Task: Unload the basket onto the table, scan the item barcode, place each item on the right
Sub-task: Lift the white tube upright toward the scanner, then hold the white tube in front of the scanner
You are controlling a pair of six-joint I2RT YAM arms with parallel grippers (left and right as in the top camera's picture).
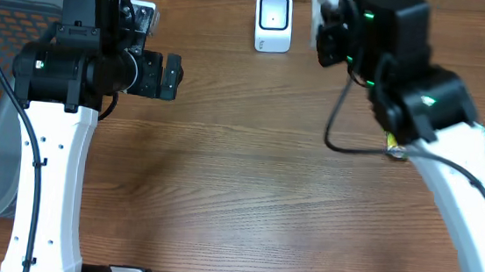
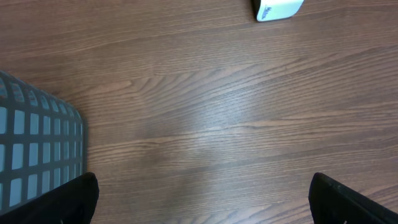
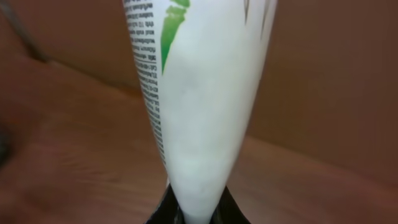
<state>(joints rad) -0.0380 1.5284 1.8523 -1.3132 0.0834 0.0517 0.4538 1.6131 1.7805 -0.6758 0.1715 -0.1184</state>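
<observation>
Right gripper [image 3: 193, 213] pinches the narrow end of a white tube [image 3: 199, 112] with green print, which fans out wider straight ahead of the fingers. It looks light and soft-walled, likely to flex or squirm if squeezed at the belly, so the flattened tail between the jaws seems the surer hold; its glossy skin may slip. A white scanner [image 1: 274, 22] stands just beside that gripper. Left gripper [image 2: 205, 202] hangs spread wide, nothing between its fingers.
</observation>
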